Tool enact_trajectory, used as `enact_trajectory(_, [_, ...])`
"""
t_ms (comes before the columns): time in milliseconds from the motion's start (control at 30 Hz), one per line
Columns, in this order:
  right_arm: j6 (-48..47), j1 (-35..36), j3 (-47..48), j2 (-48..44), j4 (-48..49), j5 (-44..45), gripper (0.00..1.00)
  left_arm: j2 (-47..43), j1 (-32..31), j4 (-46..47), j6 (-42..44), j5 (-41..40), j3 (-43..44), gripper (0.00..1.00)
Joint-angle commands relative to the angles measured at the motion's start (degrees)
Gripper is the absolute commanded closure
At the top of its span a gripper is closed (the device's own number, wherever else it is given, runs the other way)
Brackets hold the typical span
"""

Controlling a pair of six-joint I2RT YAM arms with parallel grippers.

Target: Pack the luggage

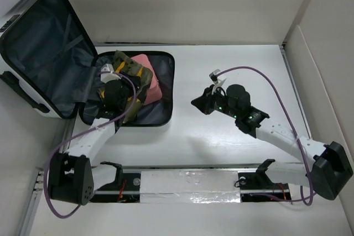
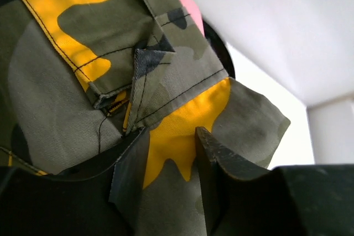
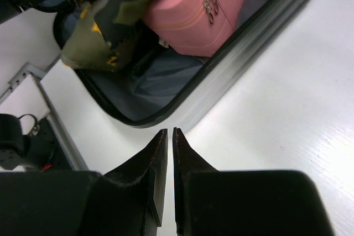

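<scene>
The luggage [image 1: 50, 53] lies open at the table's left, its lid propped up and its dark lined base [image 1: 166, 89] flat on the table. A small pink case [image 1: 154, 84] sits in the base. My left gripper [image 1: 128, 84] is over the base, shut on a green-and-yellow camouflage garment [image 1: 130, 66]; the cloth fills the gap between the fingers in the left wrist view [image 2: 166, 153]. My right gripper [image 1: 202, 103] is shut and empty above the bare table, right of the luggage. Its view shows the luggage rim [image 3: 221, 87], the pink case [image 3: 199, 9] and the hanging garment [image 3: 105, 37].
White walls close in the table at the back and right [image 1: 310, 53]. A metal rail [image 1: 188, 183] runs along the near edge between the arm bases. White tabletop [image 1: 238, 153] lies right of the luggage.
</scene>
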Motion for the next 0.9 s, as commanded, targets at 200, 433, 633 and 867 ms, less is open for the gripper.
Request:
enact_trajectory(200, [-0.83, 0.24, 4.23, 4.54, 6.04, 1.63, 0.79, 11.66, 4.63, 4.19, -3.42, -7.72, 4.83, 0.61])
enact_trajectory(433, [-0.92, 1.38, 19.58, 22.46, 7.27, 1.89, 0.60, -3.81, 1.39, 2.53, -4.40, -10.44, 2.72, 0.46])
enact_trajectory(633, [0.84, 2.52, 35.07, 39.23, 5.61, 3.92, 0.45, -11.29, 0.59, 0.59, -4.39, -7.19, -1.93, 0.37])
enact_trajectory(867, [1.45, 3.06, 53.01, 54.98, -0.81, 5.76, 0.43, -19.90, 0.59, 1.20, -5.36, -5.70, -6.50, 0.37])
